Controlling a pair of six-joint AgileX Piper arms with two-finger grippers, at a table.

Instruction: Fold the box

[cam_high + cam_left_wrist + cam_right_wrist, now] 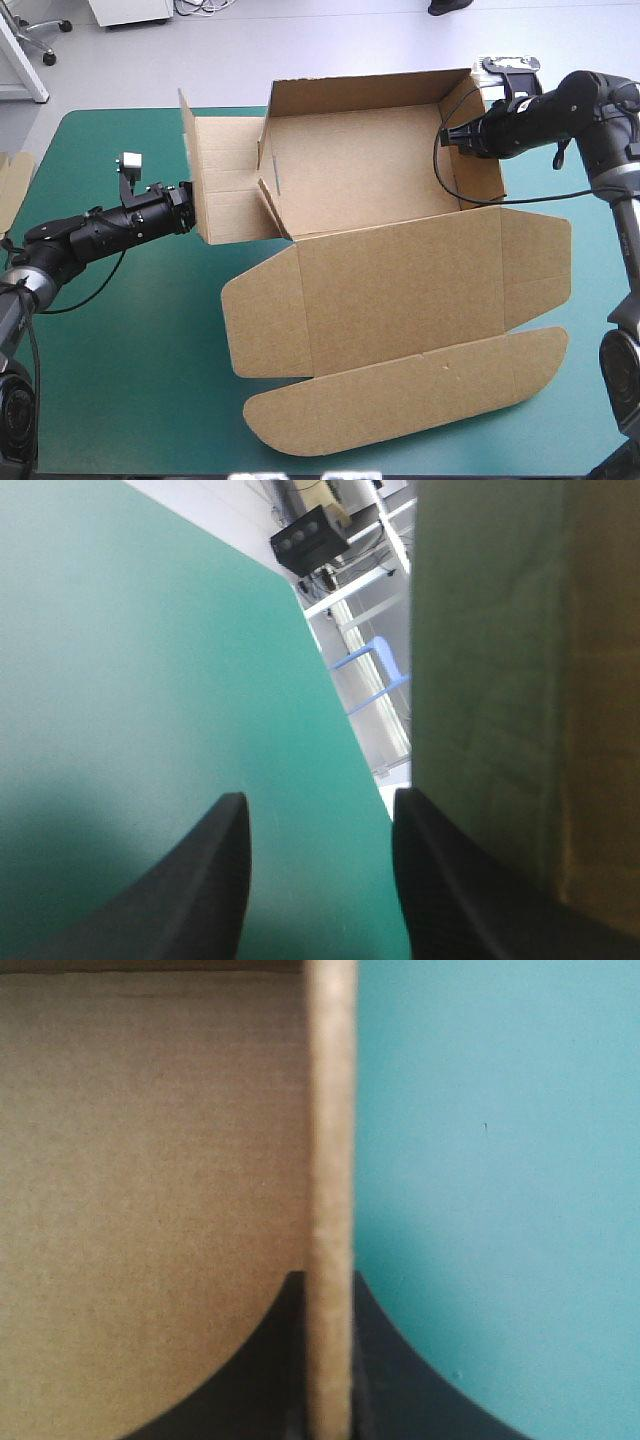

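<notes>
You've got R gripper (330,1278) clamped on box (400,290) right wall (485,178); L gripper (318,798) fingers part open, nothing between, just beside left flap (225,190).

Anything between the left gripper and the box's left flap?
Nothing visible. The left gripper, open, is right at the left flap of the box, with only bare table beside it. The right gripper is shut on the right wall.
</notes>
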